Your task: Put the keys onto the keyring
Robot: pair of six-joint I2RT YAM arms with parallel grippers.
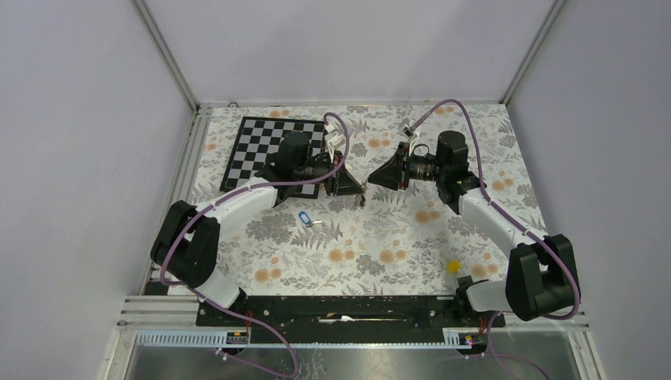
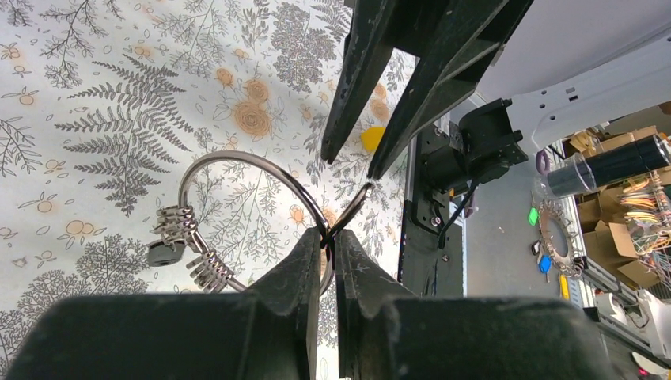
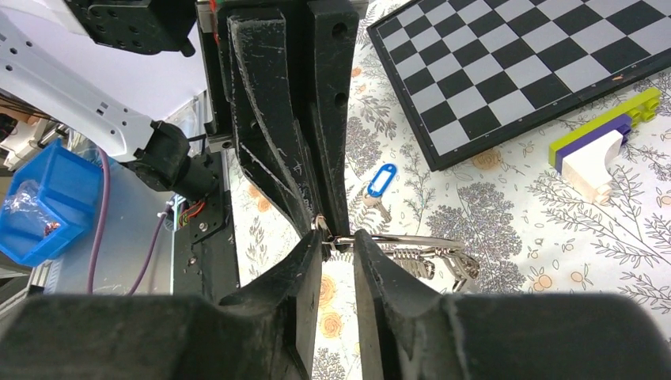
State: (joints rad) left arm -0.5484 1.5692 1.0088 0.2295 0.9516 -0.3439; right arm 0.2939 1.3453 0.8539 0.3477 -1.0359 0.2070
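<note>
The keyring (image 2: 237, 162) is a thin silvery wire ring with small metal pieces (image 2: 180, 223) on it, held above the table. A small dark key head (image 2: 162, 253) hangs among those pieces. My left gripper (image 2: 328, 240) is shut on the ring's wire beside its open end. My right gripper (image 3: 336, 241) faces it with its jaws apart, and the ring's free end (image 3: 342, 239) lies at the tip of one finger. In the top view the two grippers (image 1: 352, 187) (image 1: 372, 180) meet nose to nose over the ring (image 1: 362, 192). The blue-tagged key (image 1: 303, 219) lies on the cloth and also shows in the right wrist view (image 3: 381, 180).
A chessboard (image 1: 261, 146) lies at the back left, with a green, purple and white block (image 3: 599, 142) beside it. A small yellow block (image 1: 453, 267) sits at the front right. The arm bases and a black rail (image 1: 348, 309) line the near edge.
</note>
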